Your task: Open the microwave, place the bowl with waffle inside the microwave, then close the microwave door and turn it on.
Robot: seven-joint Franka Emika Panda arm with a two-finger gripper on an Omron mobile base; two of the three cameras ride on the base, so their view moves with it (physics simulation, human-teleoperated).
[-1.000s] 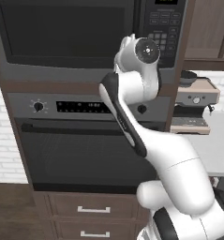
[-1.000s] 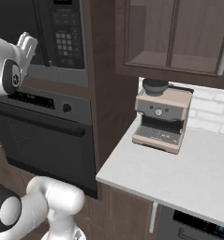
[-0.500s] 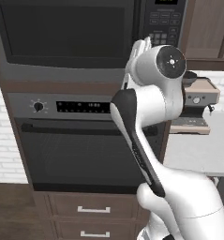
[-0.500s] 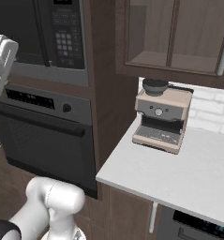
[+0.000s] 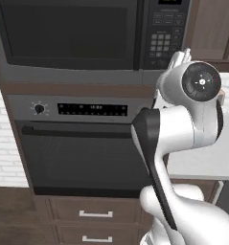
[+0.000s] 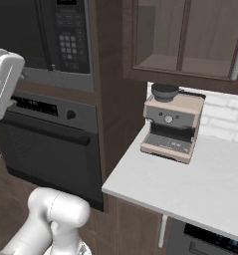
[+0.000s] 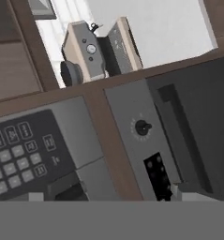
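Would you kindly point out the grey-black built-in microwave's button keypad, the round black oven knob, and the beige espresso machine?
Grey-black microwave keypad (image 5: pixel 162 42), left base view, on the middle rows of buttons.
Round black oven knob (image 7: pixel 142 126), hand view, on the knob's centre.
Beige espresso machine (image 6: pixel 171 127), right base view, on its front panel.

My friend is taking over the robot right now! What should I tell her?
Gripper: open and holding nothing, up in front of the wall of ovens; in the hand view the fingers show only along the bottom edge, well below the oven's knob.
Microwave: up high, above the oven. Its door is shut; its keypad is to the right of the door.
Coffee machine: on the white counter to the right.
Bowl with waffle: I can't spot it.
Done: nothing yet.
Left: open the door, put the bowl in, close it, turn it on.
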